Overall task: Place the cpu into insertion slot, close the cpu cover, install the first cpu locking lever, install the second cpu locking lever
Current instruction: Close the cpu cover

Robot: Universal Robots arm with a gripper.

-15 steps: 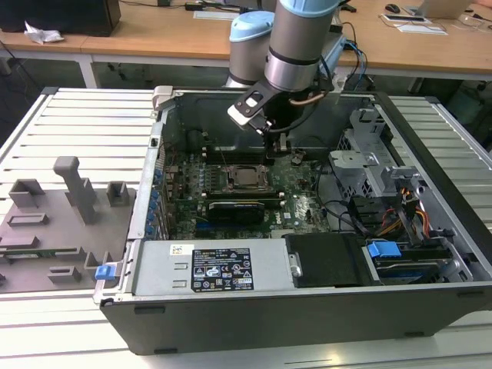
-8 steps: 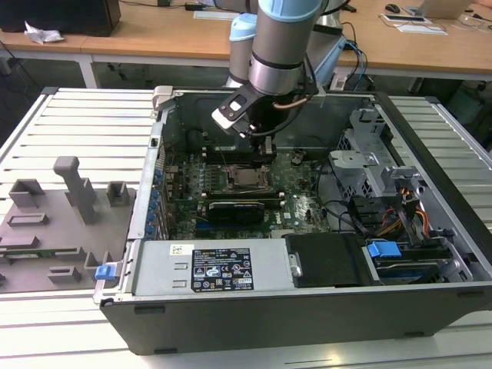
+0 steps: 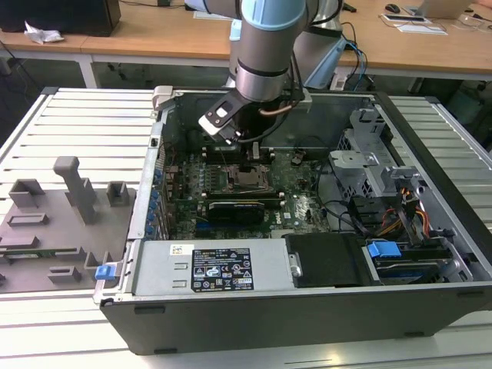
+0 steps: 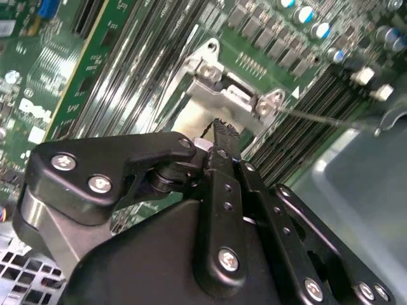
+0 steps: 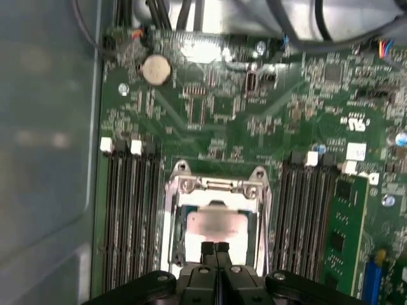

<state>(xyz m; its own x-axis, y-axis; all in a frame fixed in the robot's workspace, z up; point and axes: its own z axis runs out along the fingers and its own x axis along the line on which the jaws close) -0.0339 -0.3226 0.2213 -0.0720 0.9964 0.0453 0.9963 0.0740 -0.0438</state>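
We see the cpu (image 5: 216, 225) in the insertion slot (image 3: 250, 178), twelve o'clock from the black card (image 3: 234, 209) in the exterior view, the cpu cover (image 5: 216, 188) seemingly down. Our claw (image 5: 215, 249) hovers above, pinched together and empty. We judge the levers undone.

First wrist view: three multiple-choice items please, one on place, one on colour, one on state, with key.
1. Where does the cpu lie?
A in the insertion slot
B on the power supply
C on the grey tray

2. The motherboard is:
A red
B green
C white

3. The gripper is:
A open wide
B shut on a cable
C shut, fingertips together

Key:
1 A, the silver chip sits inside the socket's metal frame.
2 B, the board is green all around the socket.
3 C, both wrist views show the fingertips meeting with no gap.
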